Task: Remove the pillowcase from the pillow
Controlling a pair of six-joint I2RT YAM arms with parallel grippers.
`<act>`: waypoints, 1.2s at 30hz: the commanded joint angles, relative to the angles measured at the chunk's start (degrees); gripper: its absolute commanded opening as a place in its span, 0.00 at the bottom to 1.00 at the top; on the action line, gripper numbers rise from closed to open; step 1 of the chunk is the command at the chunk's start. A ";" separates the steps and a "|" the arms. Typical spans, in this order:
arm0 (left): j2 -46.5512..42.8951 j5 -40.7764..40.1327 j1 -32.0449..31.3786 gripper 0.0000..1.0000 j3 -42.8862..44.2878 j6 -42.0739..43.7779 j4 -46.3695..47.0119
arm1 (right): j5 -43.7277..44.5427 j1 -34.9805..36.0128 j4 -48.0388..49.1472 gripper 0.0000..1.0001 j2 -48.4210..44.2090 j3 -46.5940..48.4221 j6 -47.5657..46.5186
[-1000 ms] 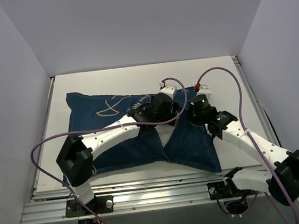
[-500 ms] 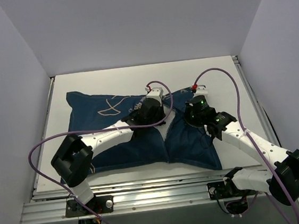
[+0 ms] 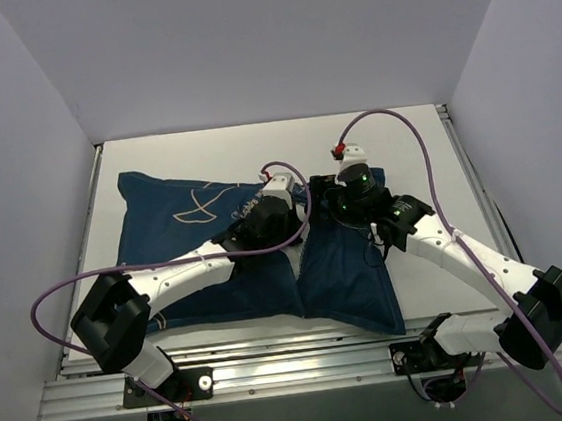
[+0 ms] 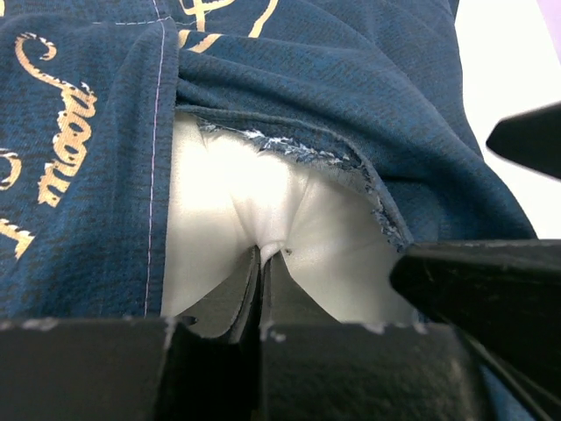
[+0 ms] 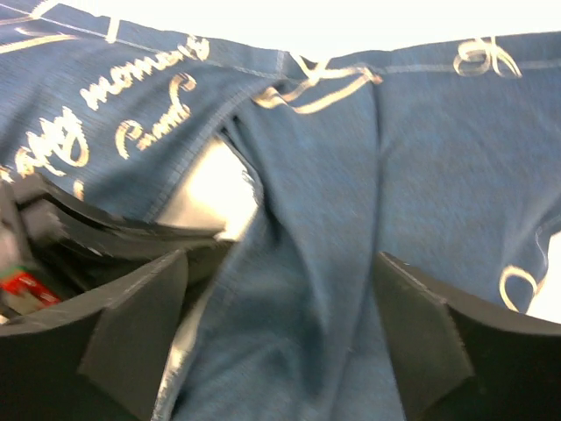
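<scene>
- Left gripper (image 4: 263, 259) pinches shut on white pillow (image 4: 228, 202) showing through a slit (image 4: 289, 151) in the navy pillowcase (image 4: 351, 79), 3 o'clock of the cover's middle.
- Right gripper (image 5: 276, 316) hovers spread wide over navy cloth.
- Extraction is starting; next, the right likely must clamp the slit's edge.

A white table (image 3: 254, 143) stands in a plain booth — a pale grey back wall (image 3: 263, 41), a left wall (image 3: 18, 198) and a right wall (image 3: 543, 123) of the same tint, evenly lit; a ribbed metal rail (image 3: 298, 372) runs along the table's near edge
</scene>
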 commanded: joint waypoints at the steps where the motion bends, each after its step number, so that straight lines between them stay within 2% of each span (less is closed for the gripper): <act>1: -1.55 -1.24 -0.35 0.02 -2.38 -0.60 -4.56 | -0.10 0.99 -1.13 0.83 1.33 3.78 -1.81; 3: -1.90 -1.42 -0.35 0.02 -2.73 -0.78 -4.38 | 0.42 1.17 -1.13 0.86 2.47 4.49 -1.98; 9: -2.43 -1.33 -0.35 0.02 -3.26 -1.30 -4.29 | 4.28 1.17 -0.25 0.87 7.38 3.00 -2.95; 13: -3.57 -1.51 -0.53 0.02 -4.13 -1.74 -4.64 | 8.77 1.17 0.36 0.83 11.25 1.24 -2.33; 16: -5.50 -3.17 -0.53 0.02 -5.36 -2.36 -6.30 | 15.00 1.08 -0.51 0.62 13.72 -0.08 -1.37; 17: -6.12 -4.66 -0.53 0.02 -6.32 -2.79 -6.92 | 17.11 0.47 -0.95 0.49 14.24 -0.34 -0.93; 18: -6.99 -5.46 -0.44 0.02 -6.85 -3.76 -7.71 | 20.35 -0.23 -1.48 0.43 14.25 -0.69 -0.49; 19: -8.74 -6.16 -0.35 0.02 -7.56 -4.11 -8.59 | 21.34 -1.19 -2.44 0.32 13.90 -1.31 0.56; 21: -10.59 -7.92 0.00 0.02 -9.74 -5.25 -10.25 | 21.70 -6.11 -2.97 0.24 12.85 -2.27 1.27; 22: -12.52 -8.45 0.18 0.02 -10.46 -6.04 -10.96 | 21.96 -8.13 -3.50 0.19 12.15 -2.89 1.70; 23: -13.50 -8.80 0.61 0.02 -11.33 -6.66 -11.58 | 21.96 -12.15 -3.50 0.09 10.57 -4.20 2.58; 24: -14.64 -8.98 0.79 0.02 -13.26 -7.97 -12.63 | 21.79 -14.19 -3.42 0.05 9.77 -4.82 2.94; 25: -16.91 -8.89 1.05 0.02 -14.23 -8.77 -13.34 | 20.04 -16.12 -3.15 0.00 8.29 -5.52 3.20; 26: -18.24 -8.72 1.23 0.02 -15.29 -9.99 -13.78 | 18.46 -20.06 -2.72 0.00 7.75 -6.84 3.73; 29: -24.48 -8.19 1.49 0.02 -19.50 -12.63 -15.63 | 10.38 -25.62 0.18 0.00 5.73 -9.82 5.04; 31: -29.57 -7.66 1.58 0.02 -22.22 -13.25 -17.03 | 7.65 -26.16 2.64 0.00 4.94 -10.89 5.22; 36: -35.73 -7.92 1.41 0.02 -23.47 -14.40 -20.54 | -7.28 -26.34 10.44 0.00 6.69 -14.31 6.54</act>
